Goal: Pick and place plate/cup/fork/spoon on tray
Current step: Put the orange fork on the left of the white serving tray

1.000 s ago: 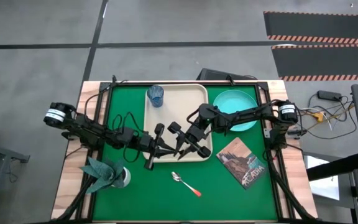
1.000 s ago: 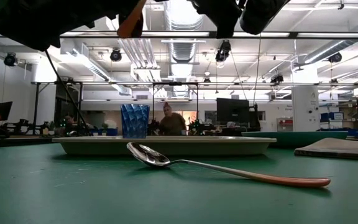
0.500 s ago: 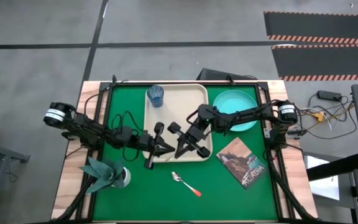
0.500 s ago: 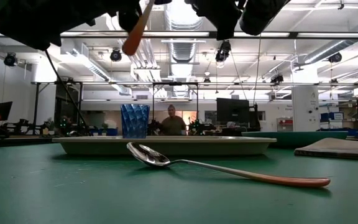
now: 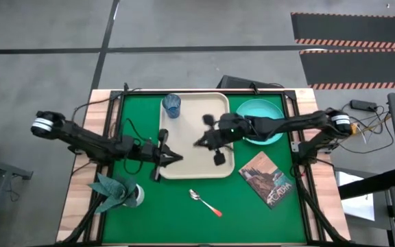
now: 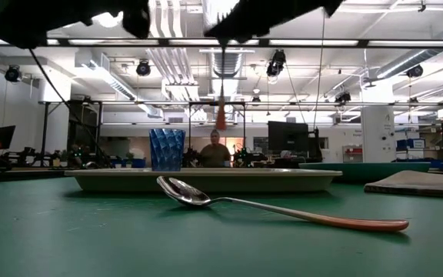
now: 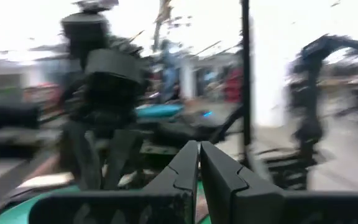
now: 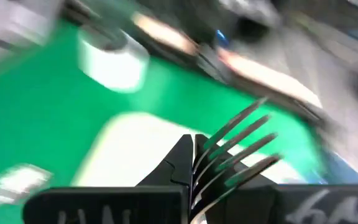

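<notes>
Right gripper point(image 8: 193, 163) clamped on the fork point(image 8: 241, 144), tines jutting past the fingers, held above the tray point(image 5: 190, 168) for set-down, I judge. Left gripper point(image 5: 164, 156) pinched closed, empty, at the tray's left edge; spoon point(image 5: 205, 203) lies on the mat.

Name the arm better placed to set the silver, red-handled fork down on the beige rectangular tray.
Right. The right gripper is shut on the silver fork and hangs over the beige tray. The left gripper sits shut at the tray's left edge, holding nothing.
</notes>
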